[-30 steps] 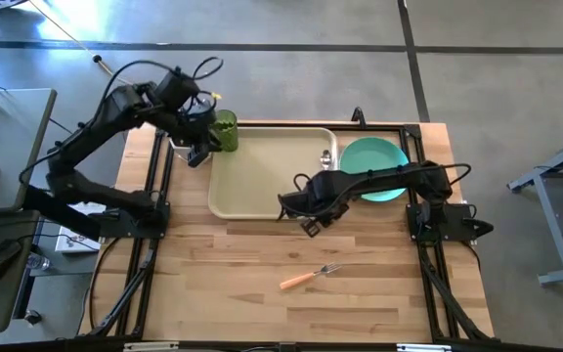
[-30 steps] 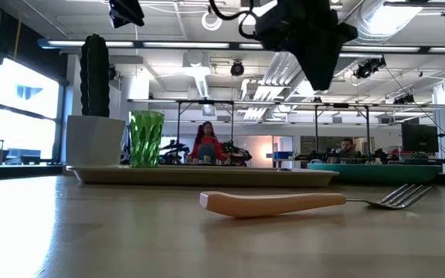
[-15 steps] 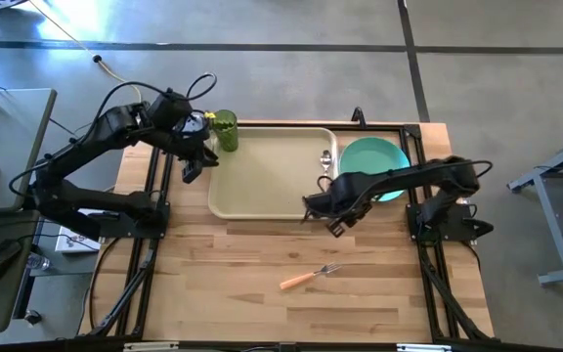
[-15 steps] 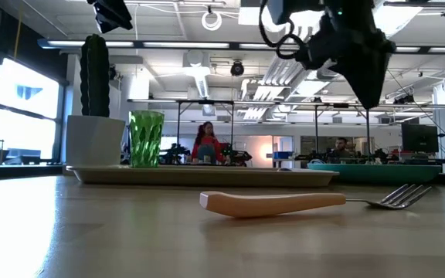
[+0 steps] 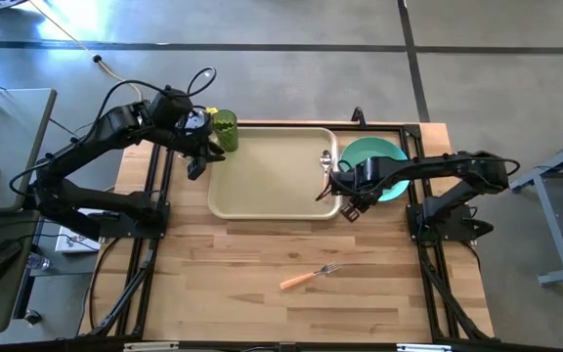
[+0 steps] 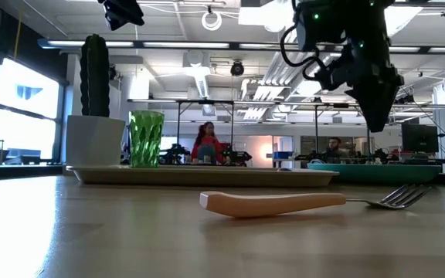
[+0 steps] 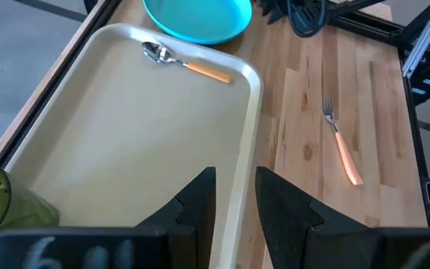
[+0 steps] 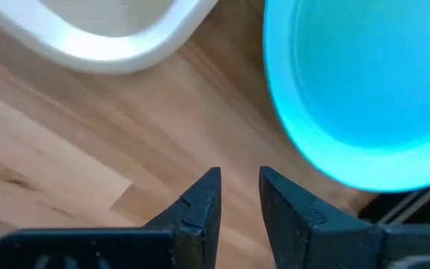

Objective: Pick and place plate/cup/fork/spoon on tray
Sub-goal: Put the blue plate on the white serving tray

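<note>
High view: I note the cup and spoon on the tray, the plate just off its right edge, the fork near the table's front edge. Low view: the fork lies flat on the wood. Wrist views: left gripper over the tray's left end and right gripper beside the plate each show a narrow gap, empty; plate and fork remain.

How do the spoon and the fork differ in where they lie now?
The spoon lies inside the tray, near the plate; the fork lies on the bare table, outside the tray. Both have orange handles and metal heads, and no gripper holds either.
</note>
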Motion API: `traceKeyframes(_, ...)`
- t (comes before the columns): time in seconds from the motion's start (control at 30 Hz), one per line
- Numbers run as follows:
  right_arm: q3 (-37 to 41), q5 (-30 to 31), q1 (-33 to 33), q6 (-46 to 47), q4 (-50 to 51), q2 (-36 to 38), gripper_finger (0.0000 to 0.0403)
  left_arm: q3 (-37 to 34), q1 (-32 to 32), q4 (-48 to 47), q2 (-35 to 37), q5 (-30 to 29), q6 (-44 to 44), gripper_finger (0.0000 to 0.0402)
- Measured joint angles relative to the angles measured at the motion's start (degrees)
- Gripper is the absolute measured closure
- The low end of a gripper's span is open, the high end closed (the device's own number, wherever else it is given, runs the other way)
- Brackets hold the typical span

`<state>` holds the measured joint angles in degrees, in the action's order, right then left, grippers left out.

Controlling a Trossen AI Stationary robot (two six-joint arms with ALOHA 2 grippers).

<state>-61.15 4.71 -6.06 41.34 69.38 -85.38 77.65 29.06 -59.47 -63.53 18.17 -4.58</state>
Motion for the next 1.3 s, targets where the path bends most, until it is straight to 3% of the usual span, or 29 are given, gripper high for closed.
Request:
traceKeyframes(0.3,3.59,-0.44,-6.64,-8.53,-7.83,-0.11,0.0317,-0.02,0.02,-0.14,-1.35,-0.34,-0.01,0.0316)
traceKeyframes(0.5,3.96,-0.43,-9.18,-11.81,-8.66,-0.11,0.0289,-0.02,0.07,-0.14,-2.04,-0.42,0.04,0.0316)
traceKeyframes(0.9,3.93,0.87,-11.23,-13.35,-11.45,-0.75,0.0267,-0.02,0.07,-0.17,-2.3,-0.83,1.38,0.0316)
traceKeyframes(1.3,3.91,0.68,-11.16,-15.81,-12.3,-7.83,0.0268,0.0,0.07,-0.18,-2.29,-0.85,1.52,0.0316)
